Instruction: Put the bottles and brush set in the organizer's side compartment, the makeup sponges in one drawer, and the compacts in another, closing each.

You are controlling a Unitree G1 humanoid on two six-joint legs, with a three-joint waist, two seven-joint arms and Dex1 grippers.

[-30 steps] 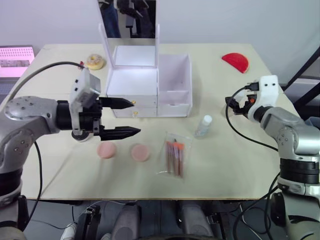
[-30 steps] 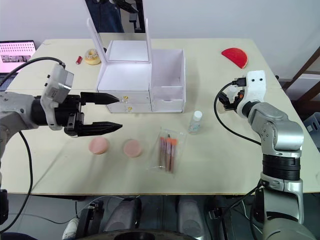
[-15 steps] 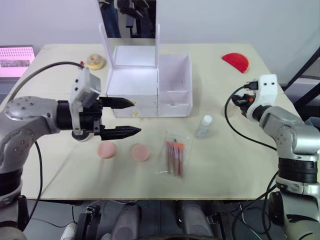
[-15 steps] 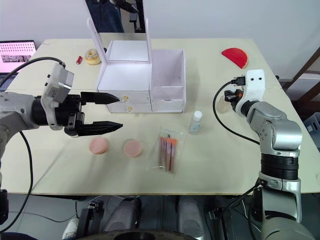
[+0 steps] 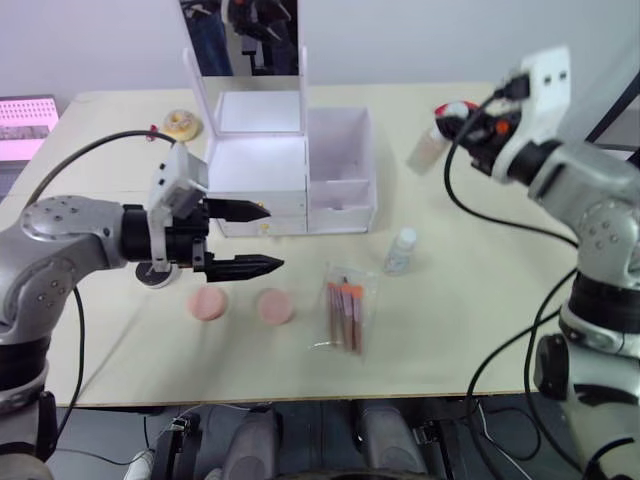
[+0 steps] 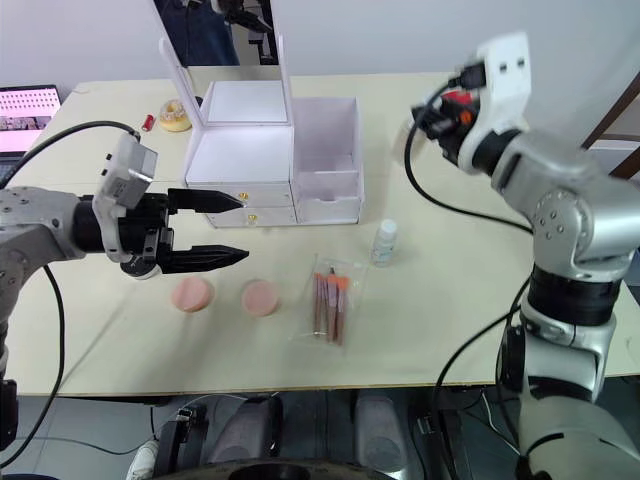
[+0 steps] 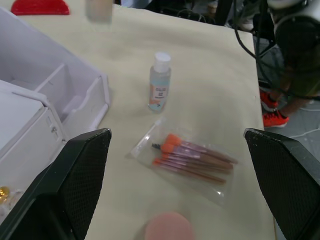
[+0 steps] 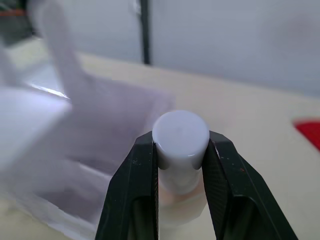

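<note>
The white organizer stands at the table's middle with its mirror lid up and its open side compartment on the right. My right gripper is shut on a small white-capped bottle, held in the air just right of that compartment. A second bottle stands on the table, and the bagged brush set lies in front of it. Two pink makeup sponges lie left of the brushes. My left gripper hangs open above the sponges, in front of the closed drawers.
A dark round item sits partly hidden under my left wrist. A red half-round item lies at the back right, a ring-shaped object and a small red stick at the back left. A pink screen is far left.
My right arm has risen and swung left, carrying the bottle from the table's right side to beside the organizer's side compartment. The camera has shifted slightly. The left gripper has barely moved.
</note>
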